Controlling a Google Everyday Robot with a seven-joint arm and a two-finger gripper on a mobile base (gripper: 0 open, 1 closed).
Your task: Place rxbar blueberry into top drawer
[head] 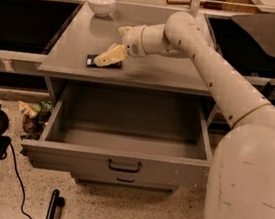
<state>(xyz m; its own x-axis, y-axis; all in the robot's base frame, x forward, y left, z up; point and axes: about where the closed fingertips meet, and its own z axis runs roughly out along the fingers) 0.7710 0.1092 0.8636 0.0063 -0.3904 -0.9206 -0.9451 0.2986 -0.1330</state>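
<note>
Cream-coloured two-finger tool [109, 56] is seen lowered onto the small flat dark-wrapped rxbar blueberry [97, 62], which lies near the front left of the grey metal desk [157, 71]. The bar is not gripped. Print on the wrapper cannot be read. The wide grey top drawer [71, 156] is pulled out, its dark slim handle [124, 166] facing forward. A white round bowl [101, 3] is set at the back of the desk. A speckled floor [129, 214] lies below.
</note>
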